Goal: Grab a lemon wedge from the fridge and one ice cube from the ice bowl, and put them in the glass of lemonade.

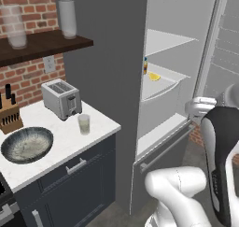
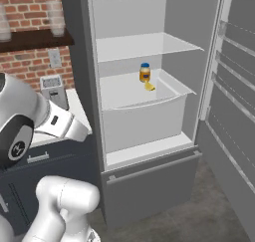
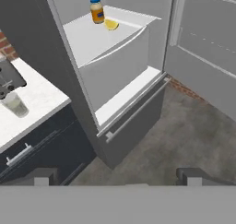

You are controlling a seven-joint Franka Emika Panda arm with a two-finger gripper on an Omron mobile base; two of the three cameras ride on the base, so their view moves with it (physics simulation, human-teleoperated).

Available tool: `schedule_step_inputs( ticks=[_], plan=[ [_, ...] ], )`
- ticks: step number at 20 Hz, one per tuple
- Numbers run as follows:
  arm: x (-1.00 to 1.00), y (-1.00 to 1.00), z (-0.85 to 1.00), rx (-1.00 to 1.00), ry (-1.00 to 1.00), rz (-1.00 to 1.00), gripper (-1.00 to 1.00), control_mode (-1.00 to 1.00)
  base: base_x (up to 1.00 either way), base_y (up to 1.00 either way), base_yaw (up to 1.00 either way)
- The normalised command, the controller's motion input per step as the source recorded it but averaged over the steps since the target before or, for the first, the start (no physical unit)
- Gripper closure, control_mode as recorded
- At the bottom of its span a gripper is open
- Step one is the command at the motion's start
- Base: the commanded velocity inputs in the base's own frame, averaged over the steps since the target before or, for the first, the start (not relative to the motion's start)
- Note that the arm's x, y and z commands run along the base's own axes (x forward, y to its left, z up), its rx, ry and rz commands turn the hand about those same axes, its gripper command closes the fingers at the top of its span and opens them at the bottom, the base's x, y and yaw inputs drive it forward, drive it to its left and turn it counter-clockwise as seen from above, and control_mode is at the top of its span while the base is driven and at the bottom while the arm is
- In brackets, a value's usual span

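Yellow lemon wedge (image 3: 111,24) at twelve o'clock on fridge (image 3: 115,75) shelf beside orange jar (image 3: 97,10); claw (image 3: 117,176) wide, empty, well apart; fetching step: reach in, descend, close.

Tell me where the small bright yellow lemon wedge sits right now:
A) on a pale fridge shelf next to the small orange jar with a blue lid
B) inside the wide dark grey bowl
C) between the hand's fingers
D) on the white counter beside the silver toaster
A: the small bright yellow lemon wedge lies on the pale fridge shelf right beside the small orange jar with a blue lid, in the open tall dark grey fridge.
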Motion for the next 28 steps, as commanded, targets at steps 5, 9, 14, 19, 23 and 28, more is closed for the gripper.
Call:
schedule_step_inputs(
  ticks=[5,9,14,19,23,28],
  plan=[
    [0.00,-0.01,-0.08,0.00,0.00,0.04,-1.00,-1.00,0.00,0.00,0.00],
    [0.00,-0.06,-0.05,0.00,-0.04,0.00,-1.00,-1.00,0.00,0.00,0.00],
    [0.00,-0.05,-0.03,0.00,-0.01,0.01,-1.00,1.00,0.12,-0.27,0.06],
    [0.00,0.00,0.00,0.00,0.00,0.00,-1.00,1.00,0.83,-0.95,0.31],
    [0.00,0.00,0.00,0.00,0.00,0.00,-1.00,1.00,0.68,-1.00,0.38],
    [0.00,0.00,0.00,0.00,0.00,0.00,-1.00,1.00,0.26,-0.49,0.35]
  ],
)
